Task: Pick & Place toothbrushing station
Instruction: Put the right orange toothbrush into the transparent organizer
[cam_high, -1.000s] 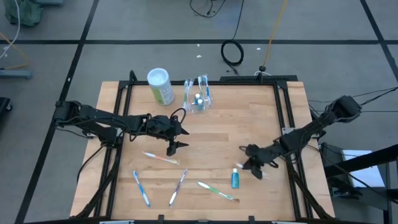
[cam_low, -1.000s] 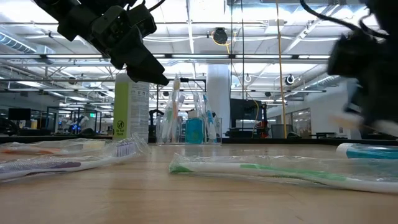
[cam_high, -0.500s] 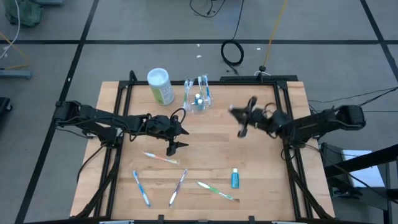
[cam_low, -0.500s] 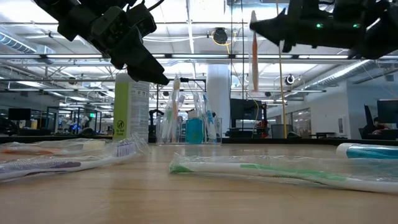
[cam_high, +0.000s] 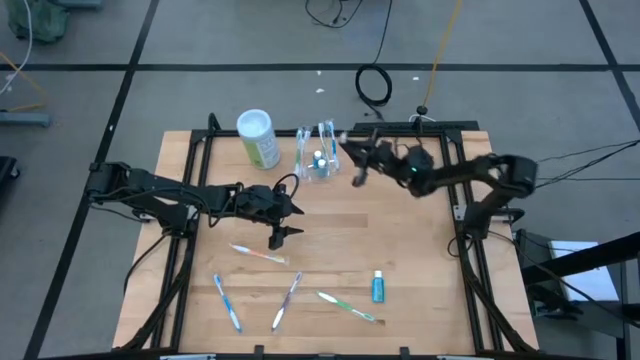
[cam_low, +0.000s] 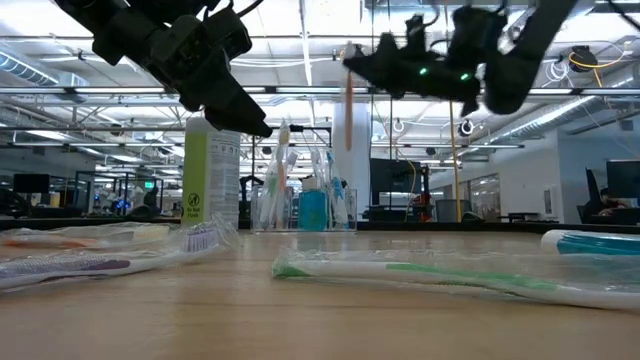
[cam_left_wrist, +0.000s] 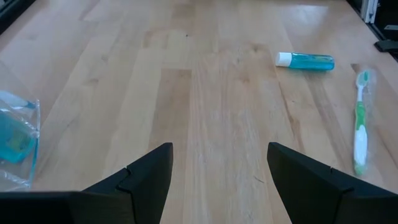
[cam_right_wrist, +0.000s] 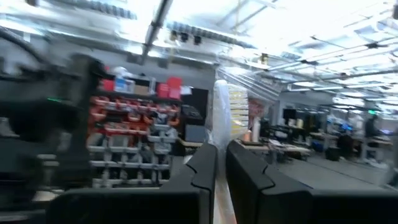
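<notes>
While your right pincer (cam_high: 352, 168) hangs high over the far part of the desk (cam_high: 400, 230), its fingers are pressed together on a toothbrush (cam_low: 348, 95) that dangles upright below it, as the low view shows. The toothbrushing station (cam_high: 318, 160) stands near the far edge of the desk, just left of that pincer in the high view, with several brushes and a small blue tube already standing in its clear compartments. Beside the station on its other side you have the green canister (cam_high: 258, 138) with its white lid, close but apart from it.

Your left pincer (cam_high: 284, 222) waits over the middle-left of the desk with its fingers spread apart and nothing between them. Its arm stretches in from the left edge, well short of the station.

On the near half of the desk you have loose things lying flat: a pink-and-white toothbrush (cam_high: 257, 253) just below the left pincer, a blue toothbrush (cam_high: 227, 302), a purple one (cam_high: 286, 300) next to it, a green toothbrush (cam_high: 347, 306) in a clear wrapper, and a blue toothpaste tube (cam_high: 378, 286) with a white cap. All of these lie well apart from the station.

Between the right pincer and the station nothing stands in your way; the brushes already in the compartments crowd the top opening.
</notes>
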